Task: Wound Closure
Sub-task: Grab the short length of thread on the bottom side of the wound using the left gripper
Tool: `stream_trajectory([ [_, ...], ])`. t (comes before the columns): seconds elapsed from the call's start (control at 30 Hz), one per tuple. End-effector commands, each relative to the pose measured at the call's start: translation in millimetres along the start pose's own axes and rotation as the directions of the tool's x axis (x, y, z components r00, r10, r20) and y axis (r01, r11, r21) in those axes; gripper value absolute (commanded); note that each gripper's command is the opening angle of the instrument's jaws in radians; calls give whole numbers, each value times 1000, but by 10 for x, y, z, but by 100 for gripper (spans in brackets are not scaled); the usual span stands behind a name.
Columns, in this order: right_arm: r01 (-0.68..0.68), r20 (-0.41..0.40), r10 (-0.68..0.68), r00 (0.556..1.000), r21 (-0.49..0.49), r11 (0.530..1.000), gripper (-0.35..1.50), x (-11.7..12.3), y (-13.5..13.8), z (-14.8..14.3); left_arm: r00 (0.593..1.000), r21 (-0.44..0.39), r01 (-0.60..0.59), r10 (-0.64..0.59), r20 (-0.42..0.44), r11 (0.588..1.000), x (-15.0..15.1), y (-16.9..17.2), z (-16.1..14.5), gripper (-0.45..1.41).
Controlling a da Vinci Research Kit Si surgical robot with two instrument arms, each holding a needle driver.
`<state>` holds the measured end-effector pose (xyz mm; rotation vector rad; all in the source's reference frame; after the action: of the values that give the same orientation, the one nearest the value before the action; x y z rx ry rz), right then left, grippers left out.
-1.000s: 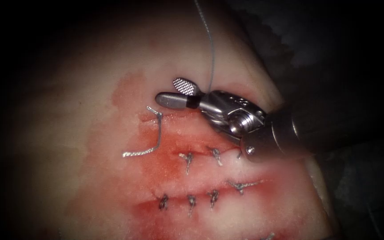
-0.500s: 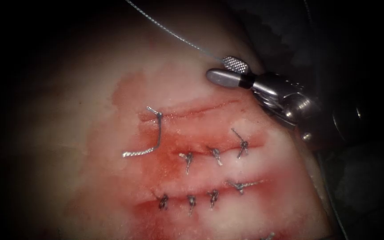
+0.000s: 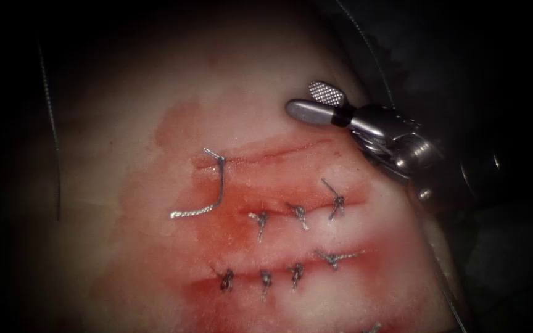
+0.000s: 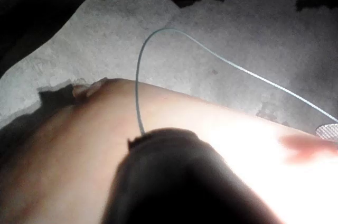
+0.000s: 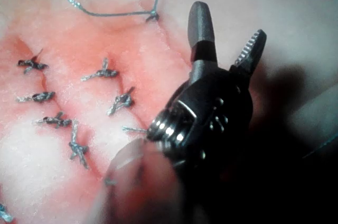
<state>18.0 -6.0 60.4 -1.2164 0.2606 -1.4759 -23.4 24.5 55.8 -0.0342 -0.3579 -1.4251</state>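
right steel needle driver [image 3: 316,102]: sitting upper right, jaws apart, gripping nothing
thin grey thread [image 3: 50,135]: swinging clear of jaws, now trailing far left
left tool: jaw state untellable
curved needle: unlocated

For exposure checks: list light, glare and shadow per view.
Endoscope view: light pools on the tissue around the stitches, margins dark; the right tool, jaws open and empty, glints. Left wrist view: glare washes out tissue beside the dark left tool. Right wrist view: right tool casts a shadow.
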Motion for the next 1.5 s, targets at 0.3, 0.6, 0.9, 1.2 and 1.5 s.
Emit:
stream_trajectory([
  [0.3,-45,75,37,997,110,993,120,-35,-12,-15,995,22,12,-9,-98,1000,27,-9,41,-45],
  [0.6,-49,71,42,997,93,994,116,-29,-3,-8,975,32,-218,220,-39,975,61,-30,127,-45],
  [0.9,-50,71,44,997,83,995,120,-32,-3,-11,931,43,-362,363,-34,931,87,-15,172,74],
  [1.2,-50,70,44,997,82,995,120,-32,-3,-12,930,76,-348,354,-102,934,42,-30,111,135],
  [1.5,-49,70,43,997,81,995,121,-31,-2,-13,923,239,-359,381,-49,902,4,-71,32,108],
])
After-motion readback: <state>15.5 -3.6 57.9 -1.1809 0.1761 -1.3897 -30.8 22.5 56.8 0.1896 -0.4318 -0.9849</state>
